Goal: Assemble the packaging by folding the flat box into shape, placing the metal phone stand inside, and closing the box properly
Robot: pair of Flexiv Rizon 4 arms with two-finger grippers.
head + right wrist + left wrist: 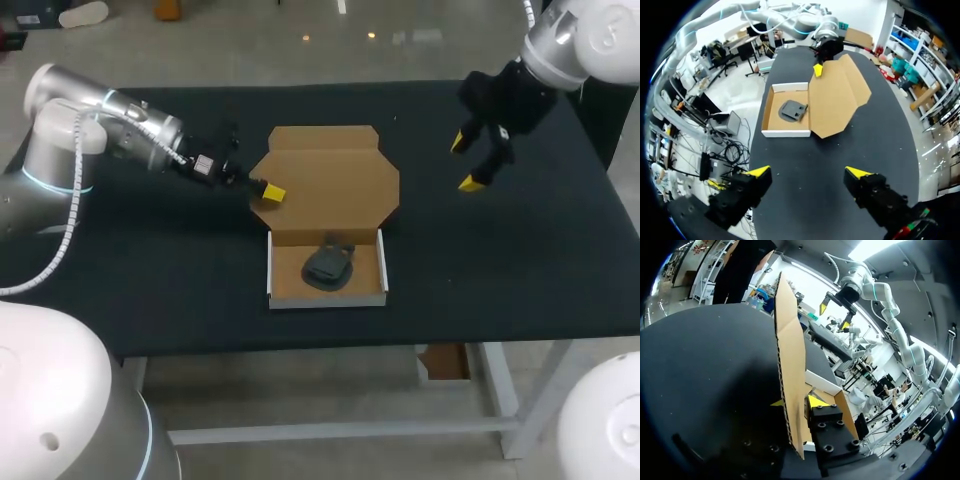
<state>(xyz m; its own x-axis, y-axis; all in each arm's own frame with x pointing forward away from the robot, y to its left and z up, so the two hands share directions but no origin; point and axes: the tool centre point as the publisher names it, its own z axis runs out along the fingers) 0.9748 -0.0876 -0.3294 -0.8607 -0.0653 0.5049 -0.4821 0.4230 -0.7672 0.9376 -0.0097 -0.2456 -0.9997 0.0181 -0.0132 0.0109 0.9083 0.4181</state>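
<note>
Head view: your left gripper (268,192) pinches the open lid (330,180) at the edge nearest it. The phone stand (328,265) lies in the box tray (327,298) just beside that gripper. Your right gripper (466,162) is spread wide, empty, well apart.
Left wrist view: the lid edge is clamped between both fingers.
Right wrist view: the box lies ahead of the spread fingers.

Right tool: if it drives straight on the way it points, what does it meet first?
Probably bare table, just short of the open lid. The right tool hangs open above the table, tilted toward the lid. Depth is unclear, so a shallower line could catch the lid's edge.
</note>
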